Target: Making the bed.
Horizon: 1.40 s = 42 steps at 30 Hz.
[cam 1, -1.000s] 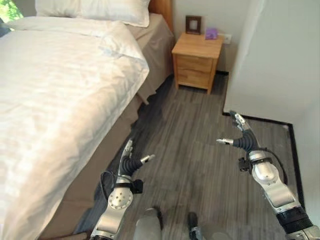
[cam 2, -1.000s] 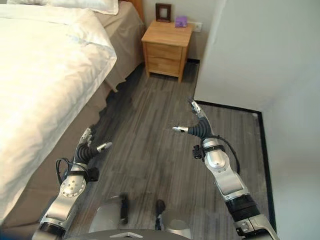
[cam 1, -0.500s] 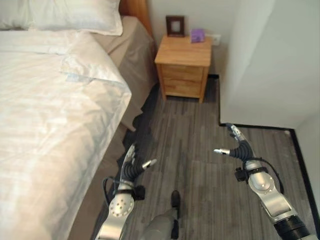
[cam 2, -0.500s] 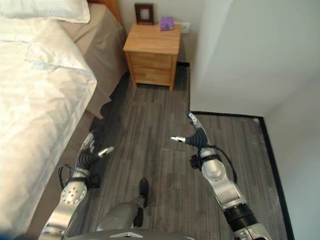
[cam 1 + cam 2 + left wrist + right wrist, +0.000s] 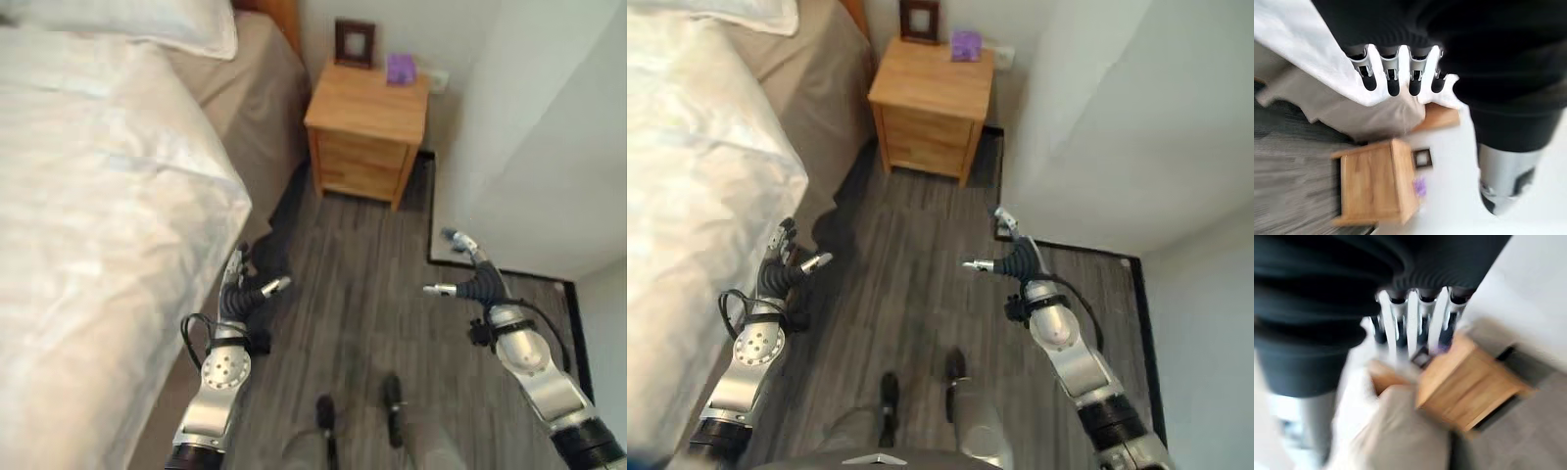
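1. The bed point(image 5: 88, 196) fills our left side, its white duvet point(image 5: 108, 225) draped over the near edge with the tan sheet point(image 5: 260, 117) bare toward the head, under a pillow point(image 5: 147, 24). Against half a second ago the whole scene has slid and the duvet edge sits closer; we judge that as our camera moving while we step along the bedside, not the bedding shifting.
2. The floor point(image 5: 362, 294) of dark planks runs between bed and white wall point(image 5: 529, 127), and the nightstand point(image 5: 367, 132) stands ahead in the corner, bearing a small frame point(image 5: 354, 43) and a purple object point(image 5: 401, 69).
3. Our left hand point(image 5: 240, 294) now hangs just beside the duvet's hanging edge, nearer than before, fingers relaxed and spread, thumb out, holding nothing. So the bed is not yet being worked; we judge we are closing in to take the duvet edge.
4. Our right hand point(image 5: 470, 279) hovers over the floor, well apart from the bed, fingers loosely open and empty.
5. The left wrist view adds what the head views lack: straight fingers point(image 5: 1393, 81) against the white cloth, with no cloth caught between them. The right wrist view shows its fingers point(image 5: 1422, 316) likewise straight, pointing toward the nightstand.
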Available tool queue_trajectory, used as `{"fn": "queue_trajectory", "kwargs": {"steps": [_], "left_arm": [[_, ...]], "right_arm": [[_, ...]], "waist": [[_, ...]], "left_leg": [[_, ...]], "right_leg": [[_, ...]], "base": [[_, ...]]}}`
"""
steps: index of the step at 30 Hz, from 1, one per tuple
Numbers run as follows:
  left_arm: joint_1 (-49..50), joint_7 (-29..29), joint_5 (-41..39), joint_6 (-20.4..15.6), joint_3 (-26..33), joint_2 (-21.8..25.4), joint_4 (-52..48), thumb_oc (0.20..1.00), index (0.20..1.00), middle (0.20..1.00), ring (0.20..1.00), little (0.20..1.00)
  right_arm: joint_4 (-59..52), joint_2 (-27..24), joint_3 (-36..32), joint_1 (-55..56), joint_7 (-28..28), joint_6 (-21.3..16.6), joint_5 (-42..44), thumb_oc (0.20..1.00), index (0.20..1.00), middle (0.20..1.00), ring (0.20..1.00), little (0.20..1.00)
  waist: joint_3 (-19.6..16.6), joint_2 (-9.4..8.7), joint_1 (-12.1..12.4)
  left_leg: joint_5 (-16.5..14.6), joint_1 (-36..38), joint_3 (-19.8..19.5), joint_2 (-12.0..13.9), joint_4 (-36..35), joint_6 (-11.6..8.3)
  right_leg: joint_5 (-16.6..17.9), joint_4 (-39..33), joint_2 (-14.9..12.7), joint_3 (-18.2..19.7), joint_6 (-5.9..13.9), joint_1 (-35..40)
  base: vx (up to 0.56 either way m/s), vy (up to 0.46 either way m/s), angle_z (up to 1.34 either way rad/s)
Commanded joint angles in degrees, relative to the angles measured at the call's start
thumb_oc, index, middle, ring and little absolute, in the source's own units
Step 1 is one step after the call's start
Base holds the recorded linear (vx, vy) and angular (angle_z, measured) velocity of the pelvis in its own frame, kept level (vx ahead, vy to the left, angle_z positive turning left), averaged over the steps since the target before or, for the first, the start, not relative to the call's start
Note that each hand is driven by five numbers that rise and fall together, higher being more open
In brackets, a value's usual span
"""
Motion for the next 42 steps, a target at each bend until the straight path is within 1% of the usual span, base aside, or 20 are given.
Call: {"fn": "queue_trajectory", "kwargs": {"steps": [1,2,3,4,5,6,8,13,16,18,19,22,24,25,26,27,30,35,36,42], "left_arm": [[8.2,-0.1,-2.2,-2.9,0.4,2.3,-9.0,1.0,1.0,1.0,1.0,1.0],[8.4,-0.2,-3.5,-3.1,0.4,2.1,-10.0,1.0,1.0,1.0,1.0,1.0],[8.6,-0.6,-3.3,-3.1,0.6,2.5,-11.0,1.0,1.0,1.0,1.0,1.0],[7.4,-1.4,-3.3,-3.2,-1.5,2.4,-10.2,1.0,1.0,1.0,1.0,1.0],[7.2,-1.4,-3.3,-3.3,-1.4,2.5,-10.1,1.0,1.0,1.0,1.0,1.0],[8.1,-1.8,-2.6,-2.5,-1.4,2.7,-9.9,1.0,1.0,1.0,1.0,1.0],[11.0,-2.4,0.0,-1.8,2.4,1.5,-8.7,1.0,1.0,1.0,1.0,1.0],[11.7,-4.7,2.0,-1.7,3.2,0.6,-8.6,1.0,1.0,1.0,1.0,1.0],[12.2,-4.0,3.0,-1.2,3.6,-0.4,-8.5,1.0,1.0,1.0,1.0,1.0],[13.5,-3.7,5.0,-0.6,3.2,-0.6,-9.4,1.0,1.0,1.0,1.0,1.0],[13.4,-3.8,5.0,-0.8,3.1,-0.4,-9.1,1.0,1.0,1.0,1.0,1.0],[11.3,-4.7,5.2,-0.3,2.2,1.9,-7.9,1.0,1.0,1.0,1.0,1.0],[10.1,-5.3,4.3,-0.6,1.8,3.0,-7.7,1.0,1.0,1.0,1.0,1.0],[8.0,-4.2,5.3,0.1,2.9,5.2,-7.9,1.0,1.0,1.0,1.0,1.0],[8.0,-4.2,5.3,0.0,2.9,5.2,-7.9,1.0,1.0,1.0,1.0,1.0],[6.4,-3.3,5.2,-0.1,2.9,5.8,-8.0,1.0,1.0,1.0,1.0,1.0],[5.3,-4.4,4.1,-0.4,1.3,5.5,-8.7,1.0,1.0,1.0,1.0,1.0],[5.4,-4.8,3.7,-0.4,1.7,5.0,-9.4,1.0,1.0,1.0,1.0,1.0],[5.2,-4.3,4.2,-0.3,2.1,5.1,-9.0,1.0,1.0,1.0,1.0,1.0],[4.6,-4.0,1.1,-1.9,1.6,3.4,-7.3,1.0,1.0,1.0,1.0,1.0]], "right_arm": [[-5.7,-3.1,-0.2,-2.8,0.2,-1.2,2.2,1.0,1.0,1.0,1.0,1.0],[-6.7,-3.4,-0.5,-2.5,-0.5,-1.3,2.2,1.0,1.0,1.0,1.0,1.0],[-7.2,-3.6,-0.7,-2.4,-0.7,-1.4,1.9,1.0,1.0,1.0,1.0,1.0],[7.8,1.1,1.0,-3.7,-1.6,0.2,6.6,1.0,1.0,1.0,1.0,1.0],[8.7,1.2,1.1,-4.4,-1.7,-0.4,6.7,1.0,1.0,1.0,1.0,1.0],[8.4,0.3,0.8,-2.2,-5.0,0.0,1.8,1.0,1.0,1.0,1.0,1.0],[-1.2,-1.7,-3.1,10.5,3.5,1.8,0.3,1.0,1.0,1.0,1.0,1.0],[-0.5,-2.3,-4.6,9.6,1.5,0.8,1.2,1.0,1.0,1.0,1.0,1.0],[-1.9,-1.5,-2.6,10.3,2.0,1.3,-2.0,1.0,1.0,1.0,1.0,1.0],[-4.8,-1.2,-0.6,11.2,2.2,0.2,-6.6,1.0,1.0,1.0,1.0,1.0],[-4.0,1.9,0.1,12.2,5.8,-0.5,-0.1,1.0,1.0,1.0,1.0,1.0],[-1.2,-0.5,-0.9,9.2,1.9,0.5,-3.2,1.0,1.0,1.0,1.0,1.0],[2.3,-0.5,-0.9,6.3,1.2,0.7,-1.9,1.0,1.0,1.0,1.0,1.0],[-1.7,2.1,-0.8,9.4,2.0,0.6,-2.7,1.0,1.0,1.0,1.0,1.0],[-1.7,2.1,-0.8,9.4,2.0,0.6,-2.7,1.0,1.0,1.0,1.0,1.0],[-3.3,3.0,-0.7,10.6,1.4,0.7,-4.8,1.0,1.0,1.0,1.0,1.0],[-4.5,3.0,-0.6,9.5,1.5,0.2,-4.0,1.0,1.0,1.0,1.0,1.0],[-4.7,3.3,-0.8,9.9,2.6,0.9,-3.2,1.0,1.0,1.0,1.0,1.0],[-4.9,2.4,-2.4,10.2,1.9,1.0,-2.9,1.0,1.0,1.0,1.0,1.0],[-6.8,1.3,-5.0,12.0,2.4,0.4,1.2,1.0,1.0,1.0,1.0,1.0]], "waist": [[-0.8,3.04,1.4],[1.0,1.89,2.4],[1.6,1.3,3.2],[1.6,2.1,4.6],[1.8,1.74,4.6],[1.9,2.51,4.9],[1.7,2.3,3.1],[0.4,4.88,5.2],[0.0,4.8,5.2],[-1.1,5.21,4.9],[-1.3,4.84,4.2],[-2.1,3.64,4.7],[-2.1,3.6,5.1],[-1.2,3.28,2.8],[-1.3,3.36,2.9],[-1.1,3.31,1.2],[-1.1,3.39,-0.8],[-0.9,3.08,-2.5],[-1.0,3.12,-2.9],[-1.8,3.2,-4.3]], "left_leg": [[4.3,10.6,-0.5,9.4,14.2,8.23],[9.4,3.1,3.8,11.0,26.1,8.99],[9.2,0.5,6.7,11.9,28.3,9.11],[6.6,-1.7,11.7,11.9,26.4,9.43],[7.0,-1.6,11.8,11.7,26.1,9.51],[5.0,-2.8,13.8,10.9,23.7,9.89],[3.1,-4.3,17.9,8.9,17.7,10.59],[12.3,-8.8,24.8,8.4,-3.9,9.37],[12.4,-8.3,24.8,8.7,-7.6,9.67],[15.7,-6.9,24.1,8.7,-7.9,9.93],[15.5,-5.9,25.5,8.5,-7.9,10.18],[14.4,-4.2,26.4,8.5,-7.9,10.63],[14.1,-3.8,26.9,9.0,-7.9,10.75],[11.9,-0.8,29.4,10.2,-7.9,11.36],[12.0,-0.8,29.4,10.3,-7.9,11.33],[10.8,1.1,31.4,11.7,-7.9,10.8],[8.6,4.3,31.3,13.2,-7.9,9.07],[8.5,7.1,33.3,15.7,-7.9,7.19],[7.2,9.3,32.4,17.2,-7.9,5.42],[10.7,11.3,30.0,21.8,-7.9,2.19]], "right_leg": [[10.9,-15.0,-1.1,2.4,0.7,0.8],[9.6,-15.6,-2.2,1.4,-1.91,4.6],[8.5,-16.4,-2.8,0.9,-2.74,6.8],[6.6,-17.6,-3.7,-0.7,-3.58,11.3],[6.8,-17.8,-4.0,-0.6,-3.55,11.3],[5.5,-18.5,-4.6,-1.9,-3.21,13.7],[4.2,-19.7,-5.3,-2.6,-2.34,15.9],[-0.2,-22.1,-4.7,-5.7,-0.88,24.2],[-1.3,-22.0,-5.7,-5.8,0.2,26.4],[-2.6,-20.5,-6.3,-4.8,0.99,28.0],[-2.7,-18.5,-7.0,-4.5,1.35,27.4],[-2.2,-12.8,-7.3,-5.0,2.35,25.7],[-1.0,-9.1,-6.8,-5.0,2.83,24.0],[4.0,1.3,-8.0,-6.7,5.11,16.1],[4.1,1.2,-7.9,-6.6,5.08,16.0],[4.4,2.1,-11.1,-10.8,5.02,12.3],[1.9,-5.7,-11.1,-12.4,3.82,8.6],[7.0,-17.3,-12.4,-13.4,4.76,7.0],[8.4,-21.0,-13.6,-13.7,5.99,4.1],[9.8,-21.1,-11.5,-10.0,5.33,3.6]], "base": [[0.29,-0.408,1.45],[0.29,-0.368,0.76],[0.59,-0.463,0.48],[0.4,-0.192,0.19],[0.45,-0.097,0.68],[0.28,0.003,0.97],[0.33,0.036,1.01],[0.44,0.07,0.27],[0.43,0.116,0.0],[0.59,0.174,-0.24],[0.49,0.145,-0.38],[0.2,0.019,-0.32],[0.23,0.006,0.0],[0.19,0.019,0.22],[0.34,-0.022,0.06],[0.22,-0.064,-0.26],[0.31,-0.179,-0.54],[0.19,-0.234,-0.14],[0.22,-0.375,-0.32],[0.18,-0.448,0.0]]}}
